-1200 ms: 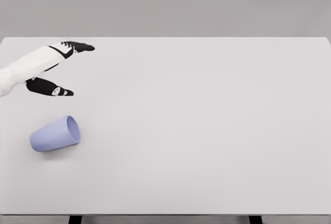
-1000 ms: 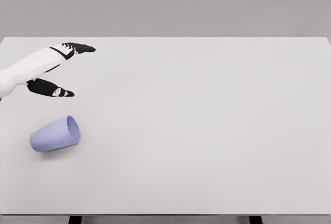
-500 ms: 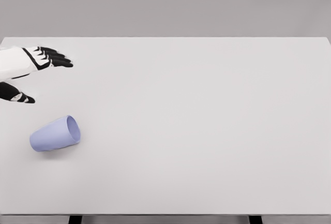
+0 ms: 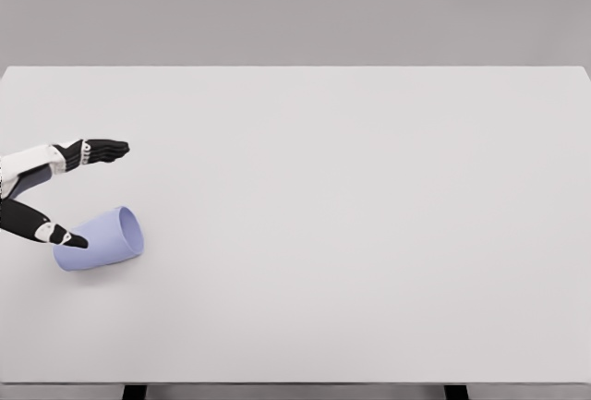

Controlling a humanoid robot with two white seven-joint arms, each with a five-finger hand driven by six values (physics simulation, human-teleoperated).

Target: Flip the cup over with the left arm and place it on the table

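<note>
Plain grey wall backs a wide white table (image 4: 369, 234), and from my remote seat that bare top is nearly all I have on screen. Near its left edge lies the lavender plastic cup (image 4: 103, 238), on its side, its open mouth turned toward the right and a little away from me, its closed base toward the picture's left. My left hand (image 4: 57, 189) comes in from the left edge with its fingers (image 4: 103, 151) stretched out flat and spread from the thumb (image 4: 55, 232), which reaches down toward the cup's near flank. The thumb tip sits against or just over the cup's wall; I cannot tell from this one view whether it truly touches. The hand is wide open and has hold of nothing, with the fingers well above the cup and apart from it. I see no right arm anywhere. By my judgement the task is barely begun: the cup is not gripped, not lifted, not turned upright. What remains is almost everything, namely bracketing the cup body between thumb and fingers, closing on it, raising it clear, rotating it so the mouth faces up, and setting it down standing on the table. A smooth tapered cup may roll away if nudged before the grip is firm.
</note>
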